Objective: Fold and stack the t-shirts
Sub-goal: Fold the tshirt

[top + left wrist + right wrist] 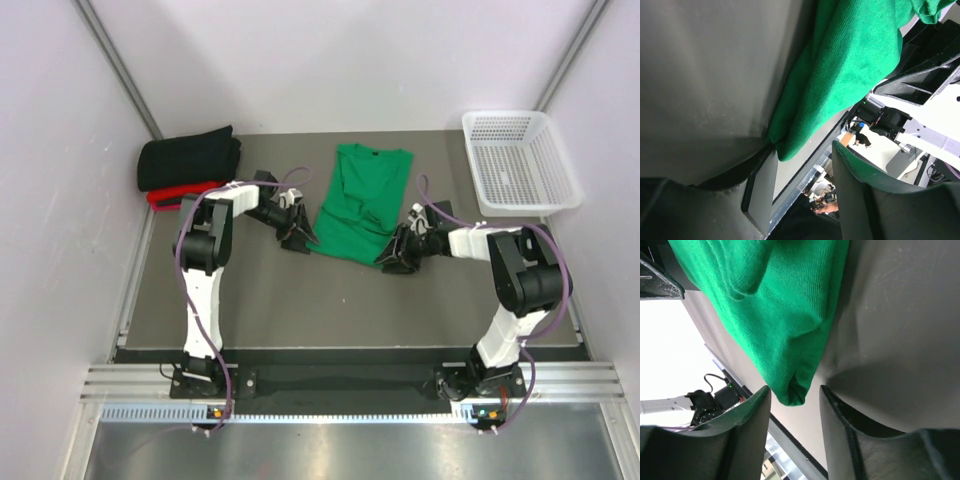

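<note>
**Limp green shirt [362, 200]: take by near hem corners**

Lying mid table [260, 300], narrowed lengthwise. Flanked by left gripper [297, 237] and right gripper [393, 259], both parted, one corner between each pair of jaws. Probably light, soft, droopy; pinch deep. Far left: black shirt [188, 158] over red shirt [185, 194].

Matt, finely knitted cloth of the green t-shirt [785, 315] (soft-looking) on a smooth, dull table [900, 315]

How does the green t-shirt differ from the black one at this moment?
The green t-shirt lies loosely half-folded mid-table. The black t-shirt is a compact folded bundle at the far left, stacked on the red t-shirt. The green one has the left gripper and right gripper open at its near corners, while the black one has neither nearby. Both are plain-coloured.
</note>
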Controlling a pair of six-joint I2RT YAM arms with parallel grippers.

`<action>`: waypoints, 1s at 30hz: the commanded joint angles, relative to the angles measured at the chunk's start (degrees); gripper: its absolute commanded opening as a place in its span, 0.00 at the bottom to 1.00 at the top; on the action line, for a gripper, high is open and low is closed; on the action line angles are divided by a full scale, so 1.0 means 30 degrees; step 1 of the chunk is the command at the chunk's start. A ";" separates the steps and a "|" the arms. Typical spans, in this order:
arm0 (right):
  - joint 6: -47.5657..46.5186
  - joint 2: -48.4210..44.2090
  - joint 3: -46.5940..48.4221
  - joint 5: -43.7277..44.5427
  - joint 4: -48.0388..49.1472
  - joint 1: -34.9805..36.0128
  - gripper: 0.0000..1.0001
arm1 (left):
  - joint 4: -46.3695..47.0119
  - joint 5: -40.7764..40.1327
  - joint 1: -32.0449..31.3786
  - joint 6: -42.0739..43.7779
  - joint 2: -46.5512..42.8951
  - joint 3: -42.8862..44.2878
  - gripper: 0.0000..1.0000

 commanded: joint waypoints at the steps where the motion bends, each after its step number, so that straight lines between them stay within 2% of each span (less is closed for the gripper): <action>1: 0.0367 0.0306 0.0680 -0.0085 0.0872 0.0291 0.43 | 0.0497 -0.0280 -0.0127 0.0176 0.0460 0.0441 0.52; 5: 0.0660 0.0482 0.0651 -0.0055 0.1457 0.0291 0.37 | 0.0555 -0.0368 -0.0185 0.0176 0.0606 0.0587 0.49; 6: 0.0718 0.0511 0.0709 -0.0055 0.1604 0.0291 0.36 | 0.0584 -0.0397 -0.0186 0.0176 0.0636 0.0617 0.44; 7: 0.0777 0.0599 0.0680 -0.0084 0.1692 0.0291 0.30 | 0.0614 -0.0398 -0.0215 0.0176 0.0665 0.0675 0.40; 9: 0.0836 0.0687 0.0622 -0.0288 0.2245 0.0320 0.20 | 0.0730 -0.0515 -0.0303 0.0031 0.0724 0.0793 0.24; 10: 0.0836 0.0687 0.0621 -0.0377 0.2366 0.0292 0.02 | 0.0876 -0.0515 -0.0332 0.0001 0.0724 0.0793 0.20; 13: 0.0778 0.0221 0.0651 -0.0699 0.2484 0.0321 0.00 | 0.1140 -0.0251 -0.0537 -0.0204 0.0346 0.0764 0.00; 16: 0.0195 -0.0772 0.0622 -0.0875 0.1899 -0.0059 0.00 | 0.1258 0.0099 -0.0625 -0.0380 -0.0764 0.0530 0.00; 25: -0.3116 -0.4758 0.0856 -0.2164 -0.2959 -0.2284 0.00 | 0.1405 0.0393 -0.0683 -0.1024 -0.5393 -0.0145 0.00; 30: -0.3850 -0.6778 0.0681 -0.2165 -0.3990 -0.3253 0.00 | 0.1376 0.0247 -0.1151 -0.0908 -0.6540 -0.0057 0.00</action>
